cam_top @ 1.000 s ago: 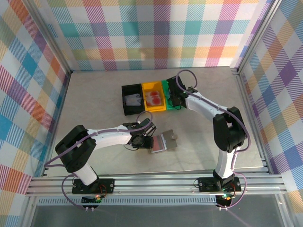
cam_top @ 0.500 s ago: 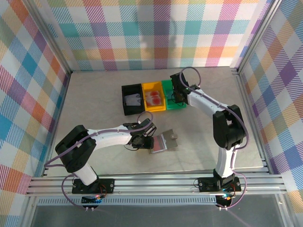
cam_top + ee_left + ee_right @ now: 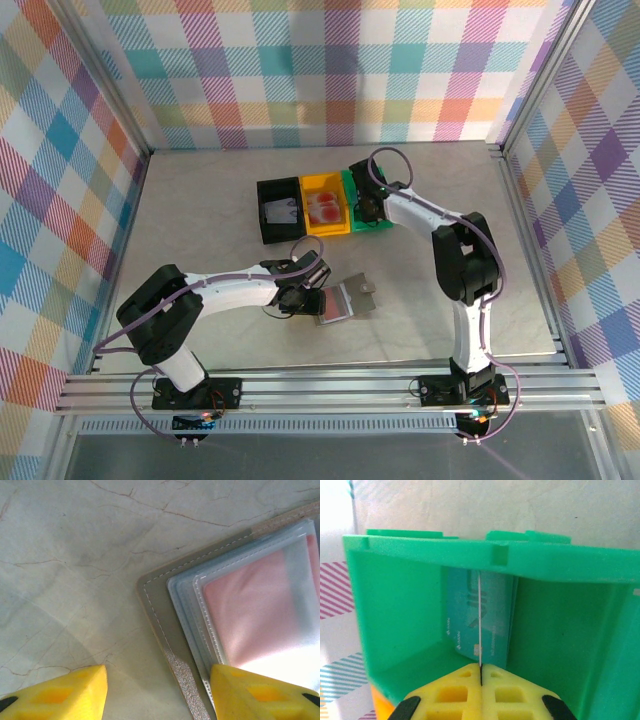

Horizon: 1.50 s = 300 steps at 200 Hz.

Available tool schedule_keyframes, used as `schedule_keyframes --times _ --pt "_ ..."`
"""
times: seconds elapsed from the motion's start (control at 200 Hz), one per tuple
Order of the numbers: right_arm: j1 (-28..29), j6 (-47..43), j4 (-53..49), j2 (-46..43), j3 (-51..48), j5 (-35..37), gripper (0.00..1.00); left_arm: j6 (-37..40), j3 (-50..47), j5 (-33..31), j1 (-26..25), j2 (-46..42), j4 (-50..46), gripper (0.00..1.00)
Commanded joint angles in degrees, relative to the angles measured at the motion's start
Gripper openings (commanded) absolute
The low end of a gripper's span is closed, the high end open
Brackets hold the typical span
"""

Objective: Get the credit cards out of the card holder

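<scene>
Swung the right elbow in toward 9 o'clock over the last second, while keeping the right pincer parked over the green bin, at 1 o'clock of the card holder. Clamped tight on a thin card, seen edge-on from the wrist, with a teal card already leaning on the bin's far wall. Reads as a drop-off about to happen, not let go yet.

No shift at all on the left: same spot for the left pincer, spread apart and straddling the holder's 9 o'clock edge, probably to pin it down.

Lying open near the middle of the worktop, a bit toward 6 o'clock. Grey-brown stitched cover, cloudy plastic sleeves, one pink card tucked inside. So at least one more to pull, by the look of it. Already got pink cards in the yellow bin and a grey card in the black bin.
</scene>
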Motion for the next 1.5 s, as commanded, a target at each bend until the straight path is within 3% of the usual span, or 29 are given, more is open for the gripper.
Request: schedule_keyframes --times 0.0,0.585,1.085,1.22,1.495 --pt "0.09 1.66 -1.89 1.34 1.91 1.22 0.0 1.16 0.13 1.29 -0.85 -0.49 -0.67 0.56" --pt "0.18 -0.18 5.75 4.86 -1.47 1.32 0.0 2.0 0.0 0.24 -0.85 -2.87 -3.09 0.56" --pt "0.53 0.7 4.48 4.42 -2.44 -0.48 0.0 2.6 0.45 0.03 -0.72 -3.05 -3.67 0.56" --pt "0.61 -0.92 6.47 3.29 -3.24 -1.48 0.28 2.6 0.5 0.03 -0.76 -3.14 -3.58 0.57" --pt "0.56 -3.28 9.85 -0.69 -5.78 -2.04 0.46 2.51 -0.2 -0.36 -0.76 -4.02 -3.49 0.57"
